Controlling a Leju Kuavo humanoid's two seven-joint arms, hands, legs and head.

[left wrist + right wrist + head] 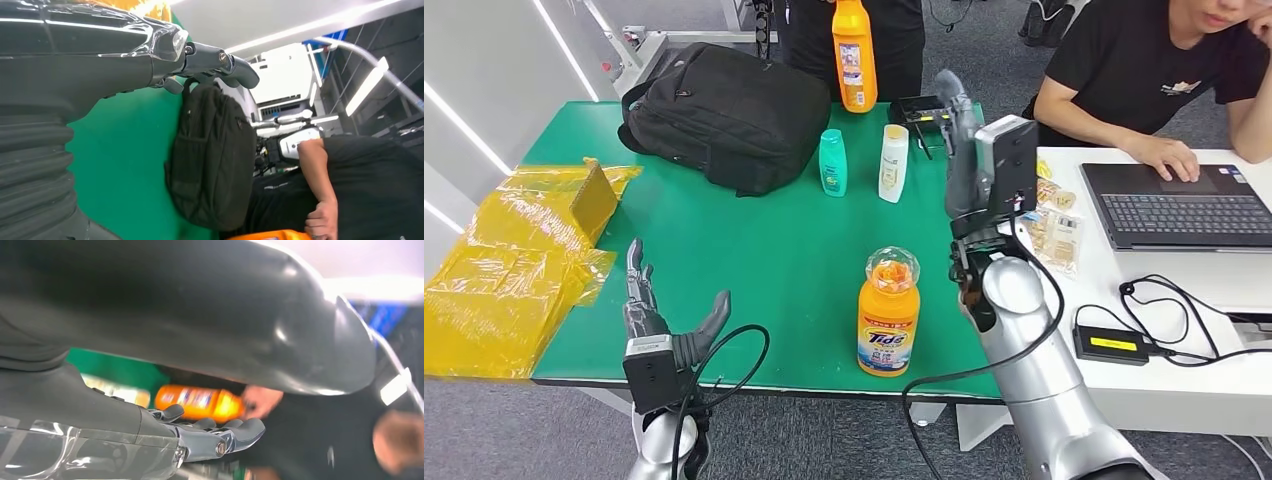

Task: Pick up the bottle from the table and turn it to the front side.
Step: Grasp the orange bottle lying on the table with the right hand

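overhead, the tide bottle stands upright near the green table's front edge between the empty, spread-fingered left hand and raised, empty right hand, while the left wrist view shows a black backpack.

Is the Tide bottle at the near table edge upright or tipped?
Upright: the Tide bottle stands on its base on the green table, clear cap on top.

We see Tide bottle upright on green table, right hand raised empty beyond it, left hand spread empty at table's edge.
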